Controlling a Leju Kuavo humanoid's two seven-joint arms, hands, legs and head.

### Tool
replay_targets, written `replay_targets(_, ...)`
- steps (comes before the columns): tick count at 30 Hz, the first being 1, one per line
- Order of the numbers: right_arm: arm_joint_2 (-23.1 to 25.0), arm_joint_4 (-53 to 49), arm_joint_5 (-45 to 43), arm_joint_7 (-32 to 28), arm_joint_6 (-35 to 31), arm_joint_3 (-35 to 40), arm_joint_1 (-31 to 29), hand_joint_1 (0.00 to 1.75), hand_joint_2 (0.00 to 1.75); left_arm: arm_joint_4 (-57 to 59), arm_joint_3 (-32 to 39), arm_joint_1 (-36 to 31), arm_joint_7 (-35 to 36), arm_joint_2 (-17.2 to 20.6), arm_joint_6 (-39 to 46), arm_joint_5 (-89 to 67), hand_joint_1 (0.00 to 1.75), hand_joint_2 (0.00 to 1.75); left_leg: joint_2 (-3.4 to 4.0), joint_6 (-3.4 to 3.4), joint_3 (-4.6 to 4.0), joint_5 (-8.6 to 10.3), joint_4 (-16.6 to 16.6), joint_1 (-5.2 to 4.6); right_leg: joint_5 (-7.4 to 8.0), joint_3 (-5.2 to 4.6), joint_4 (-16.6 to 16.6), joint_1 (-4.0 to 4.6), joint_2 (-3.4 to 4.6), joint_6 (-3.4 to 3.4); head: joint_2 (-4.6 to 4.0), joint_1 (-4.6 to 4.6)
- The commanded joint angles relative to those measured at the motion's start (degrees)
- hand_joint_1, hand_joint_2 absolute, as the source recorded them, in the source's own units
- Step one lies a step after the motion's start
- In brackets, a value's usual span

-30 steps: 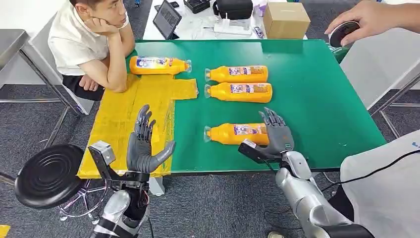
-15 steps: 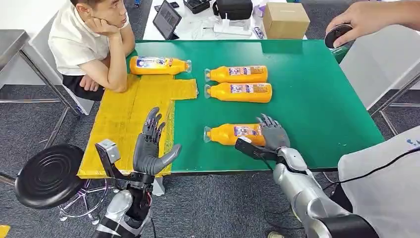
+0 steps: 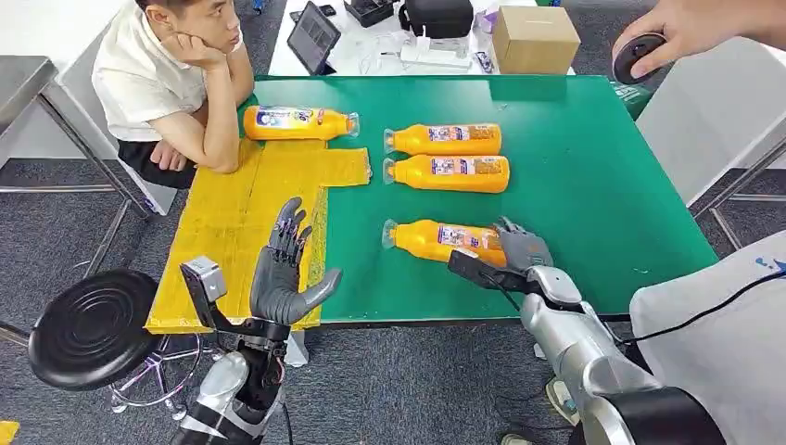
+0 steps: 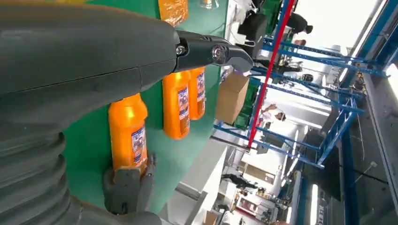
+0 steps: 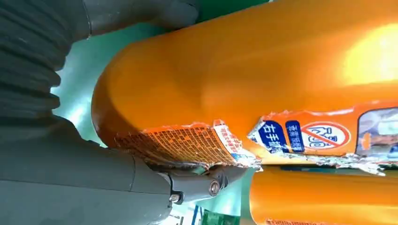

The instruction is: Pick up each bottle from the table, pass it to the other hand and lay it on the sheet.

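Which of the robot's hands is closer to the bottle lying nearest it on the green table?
Right. The right hand is wrapped around the base end of the nearest bottle. The left hand is raised, holding nothing, over the yellow sheet, apart from that bottle.

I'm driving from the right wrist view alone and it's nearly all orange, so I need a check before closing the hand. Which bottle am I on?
Observer: The nearest bottle, lying alone on the green table; your right hand is at its base end.
Operator: Are the other bottles close?
Observer: Two more bottles lie side by side farther back, apart from yours.
Operator: Is the left hand ready?
Observer: The left hand is raised with fingers spread, holding nothing, over the near edge of the yellow sheet.
Operator: Anything on the sheet?
Observer: One bottle lies at its far end, beside a seated person's elbow.
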Motion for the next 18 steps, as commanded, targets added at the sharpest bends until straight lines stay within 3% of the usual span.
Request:
replay_targets(1, 0.6, 3.6, -5.5, -6.1, 2.3, -0.8, -1.2, 1.75, 1.75, 2.8, -1.7, -2.9, 0.5, 1.7, -0.5, -0.2, 0.0, 1.75, 0.01, -0.13, 0.16, -0.05, 0.0, 0.07, -0.06, 0.17, 0.0, 0.08, -0.05, -0.15, 0.0, 0.0)
replay_targets(4, 1.9, 1.9, -13.0, -13.4, 1.8, -5.7, 0.5, 1.75, 1.75, 3.2, -1.7, -3.0, 0.1, 1.7, -0.2, -0.7, 0.0, 1.75, -0.01, -0.13, 0.18, -0.04, -0.1, 0.08, -0.05, 0.21, -0.1, 0.09, -0.07, -0.15, 0.0, 0.0)
replay_targets(9, 2.2, 1.8, -14.3, -14.6, 0.9, -6.5, 0.9, 1.75, 1.75, 3.3, -1.7, -2.9, -0.1, 1.7, -0.1, -0.7, 0.0, 1.75, 0.09, -0.13, 0.13, -0.04, -0.1, 0.08, -0.03, 0.13, -0.1, 0.08, -0.01, -0.14, 0.0, 0.0)
replay_targets(14, 4.9, -2.3, -24.2, -23.9, -1.3, -10.9, 3.8, 1.75, 1.75, 1.8, -0.9, -1.5, -1.3, 1.9, 2.1, -2.0, 0.0, 1.75, 0.1, -0.15, 0.19, -0.06, -0.1, 0.09, -0.05, 0.17, -0.1, 0.11, 0.01, -0.17, 0.0, 0.0)
replay_targets(18, 7.9, -13.3, -35.0, -30.1, 4.0, -10.9, 9.3, 1.73, 1.75, 0.1, 1.6, 1.2, -1.1, 1.8, 4.2, -0.8, 0.0, 1.75, 0.3, -0.17, 0.19, -0.12, -0.1, 0.09, -0.05, 0.14, 0.0, 0.1, 0.22, -0.18, 0.0, 0.0)
